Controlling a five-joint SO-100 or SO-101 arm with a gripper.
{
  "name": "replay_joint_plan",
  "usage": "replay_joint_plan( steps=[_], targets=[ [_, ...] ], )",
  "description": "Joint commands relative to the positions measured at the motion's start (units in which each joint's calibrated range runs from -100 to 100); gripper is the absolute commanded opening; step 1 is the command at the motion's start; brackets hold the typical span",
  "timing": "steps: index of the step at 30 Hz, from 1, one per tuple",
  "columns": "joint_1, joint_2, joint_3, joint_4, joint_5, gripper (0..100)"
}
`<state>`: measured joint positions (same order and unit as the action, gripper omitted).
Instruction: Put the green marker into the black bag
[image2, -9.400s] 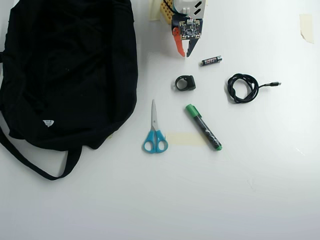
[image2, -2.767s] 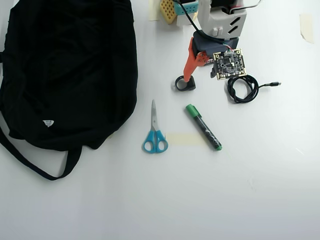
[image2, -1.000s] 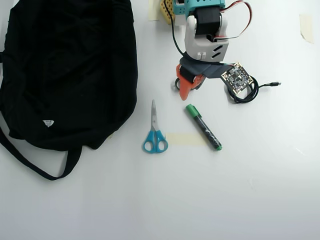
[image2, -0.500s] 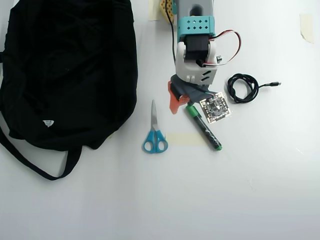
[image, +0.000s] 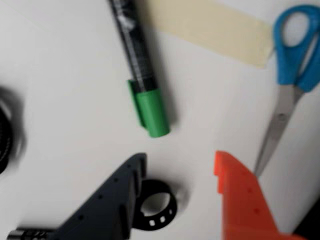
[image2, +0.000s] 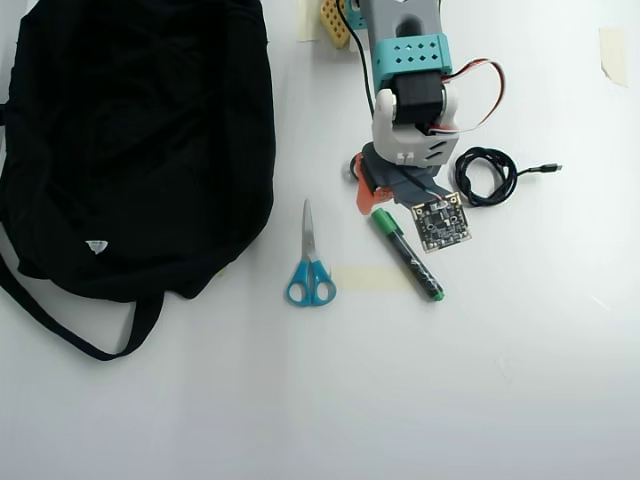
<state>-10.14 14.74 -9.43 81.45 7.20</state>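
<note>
The green marker (image: 145, 75) lies flat on the white table, black barrel with a green cap toward my gripper. In the overhead view the marker (image2: 407, 253) lies diagonally just below the arm. My gripper (image: 180, 160) is open and empty, its dark finger (image: 115, 195) and orange finger (image: 245, 200) hovering just short of the cap, not touching it. In the overhead view the gripper (image2: 378, 200) sits right above the cap end. The black bag (image2: 130, 140) lies at the far left with its strap (image2: 60, 325) and white tag (image2: 96, 245). Only its edge is in the wrist view.
Blue-handled scissors (image2: 310, 270) lie between bag and marker and show in the wrist view (image: 292, 80). A strip of beige tape (image2: 370, 277) lies by the marker. A coiled black cable (image2: 487, 175) lies right of the arm. A small black ring (image: 157, 205) sits under the gripper.
</note>
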Motion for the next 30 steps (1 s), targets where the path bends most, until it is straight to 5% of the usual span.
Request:
replay_joint_plan(
  steps=[1,30],
  targets=[
    [-0.93,-0.46,-2.34,1.58,-0.18,17],
    [-2.73,9.66,-11.50,1.15,5.33,24]
  ],
)
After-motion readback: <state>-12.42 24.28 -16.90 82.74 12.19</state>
